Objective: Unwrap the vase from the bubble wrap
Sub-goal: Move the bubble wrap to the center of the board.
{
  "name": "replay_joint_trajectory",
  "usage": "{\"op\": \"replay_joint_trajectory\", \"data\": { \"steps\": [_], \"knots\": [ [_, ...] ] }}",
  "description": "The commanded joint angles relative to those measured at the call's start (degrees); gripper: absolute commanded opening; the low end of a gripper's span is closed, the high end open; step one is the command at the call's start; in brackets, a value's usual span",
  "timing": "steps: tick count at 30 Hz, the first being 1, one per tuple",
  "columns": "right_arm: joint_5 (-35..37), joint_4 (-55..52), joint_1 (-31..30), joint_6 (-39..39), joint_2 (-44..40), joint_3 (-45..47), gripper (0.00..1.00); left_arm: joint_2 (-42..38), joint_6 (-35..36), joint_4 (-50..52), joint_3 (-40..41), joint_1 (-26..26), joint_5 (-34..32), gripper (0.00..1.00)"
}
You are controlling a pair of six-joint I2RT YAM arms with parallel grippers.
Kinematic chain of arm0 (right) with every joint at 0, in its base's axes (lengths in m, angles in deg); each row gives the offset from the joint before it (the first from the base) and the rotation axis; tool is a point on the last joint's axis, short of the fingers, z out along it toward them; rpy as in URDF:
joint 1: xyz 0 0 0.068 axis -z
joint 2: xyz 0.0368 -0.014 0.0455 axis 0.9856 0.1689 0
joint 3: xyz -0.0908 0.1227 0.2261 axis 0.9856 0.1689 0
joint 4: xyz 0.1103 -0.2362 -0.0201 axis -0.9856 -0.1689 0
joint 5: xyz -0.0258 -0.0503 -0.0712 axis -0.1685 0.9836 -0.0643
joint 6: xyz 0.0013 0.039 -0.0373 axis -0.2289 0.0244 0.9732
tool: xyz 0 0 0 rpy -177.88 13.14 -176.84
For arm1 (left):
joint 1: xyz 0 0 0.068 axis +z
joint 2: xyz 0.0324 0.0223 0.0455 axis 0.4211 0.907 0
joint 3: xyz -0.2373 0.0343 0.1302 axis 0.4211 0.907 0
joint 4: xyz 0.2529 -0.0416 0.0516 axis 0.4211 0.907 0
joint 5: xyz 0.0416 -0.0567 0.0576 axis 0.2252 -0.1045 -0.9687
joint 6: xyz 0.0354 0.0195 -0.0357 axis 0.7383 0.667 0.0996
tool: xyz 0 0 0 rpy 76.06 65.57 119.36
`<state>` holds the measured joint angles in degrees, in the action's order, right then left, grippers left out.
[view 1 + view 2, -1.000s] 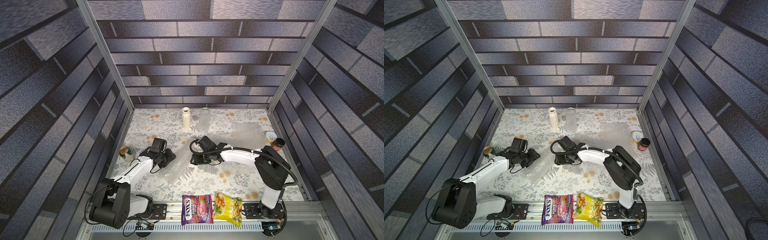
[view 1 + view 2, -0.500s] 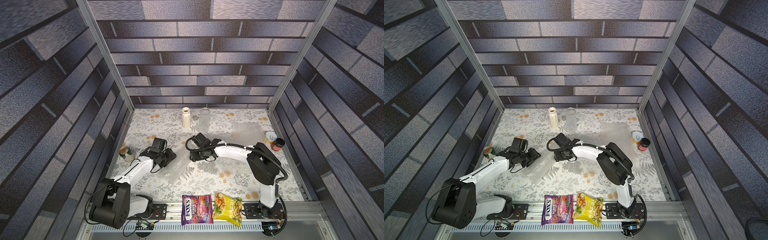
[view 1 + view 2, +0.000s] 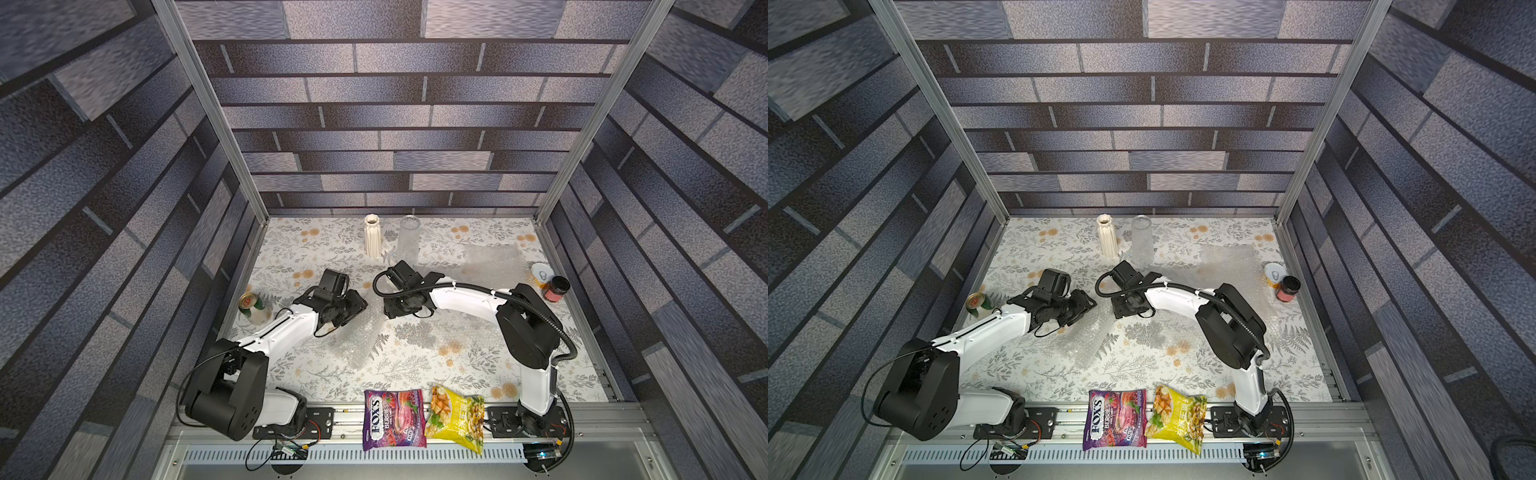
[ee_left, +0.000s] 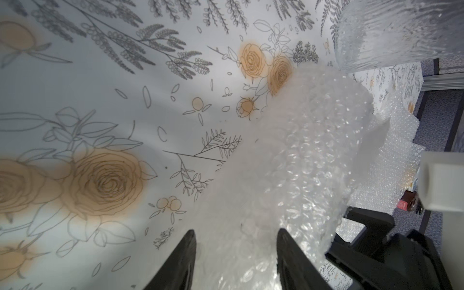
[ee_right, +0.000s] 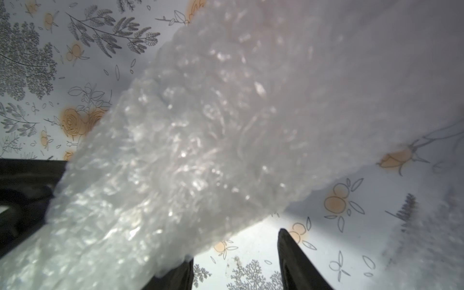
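Bubble wrap (image 3: 356, 338): rolled into a crinkled tube, lying left of the centre of the bench (image 3: 415, 374). One end is at the left gripper (image 3: 360, 305) and the other points toward the near edge; it shows in both top views. What the tube encloses cannot be made out. Left gripper: clamped on the wrap; in the left wrist view the tube fills the space between the two black fingers (image 4: 180, 261). Right gripper (image 5: 234, 247): jaws apart, floral print showing between them; the wrap crosses over one fingertip and the other finger (image 5: 293, 258) is clear of it. In a top view the right gripper (image 3: 397, 309) sits just beside the left one, near mid-bench. Flat sheet (image 3: 490, 262) of the same wrap lies toward the far right corner. White ribbed vase (image 3: 372, 237) and clear glass vase (image 3: 408, 243) stand upright, side by side, at the far edge. Green can (image 3: 251, 306) at the left edge; tin (image 3: 540, 273) and red jar (image 3: 557, 289) close together at the right edge. Purple bag (image 3: 392, 417) and yellow bag (image 3: 457, 415) overlap the near edge.
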<state>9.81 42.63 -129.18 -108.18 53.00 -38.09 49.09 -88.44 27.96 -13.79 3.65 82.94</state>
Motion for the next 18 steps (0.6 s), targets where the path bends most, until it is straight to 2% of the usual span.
{"op": "replay_joint_trajectory", "data": {
  "steps": [1,18],
  "knots": [
    [-0.94,4.16,0.79,0.62,-0.37,-2.05,0.54,2.59,-1.18,-1.17,-1.24,-2.42,4.88,0.53],
    [-1.52,4.24,5.00,2.36,-2.75,-0.91,0.55,9.37,-4.18,-7.10,-6.36,-8.52,7.42,0.53]
  ]
}}
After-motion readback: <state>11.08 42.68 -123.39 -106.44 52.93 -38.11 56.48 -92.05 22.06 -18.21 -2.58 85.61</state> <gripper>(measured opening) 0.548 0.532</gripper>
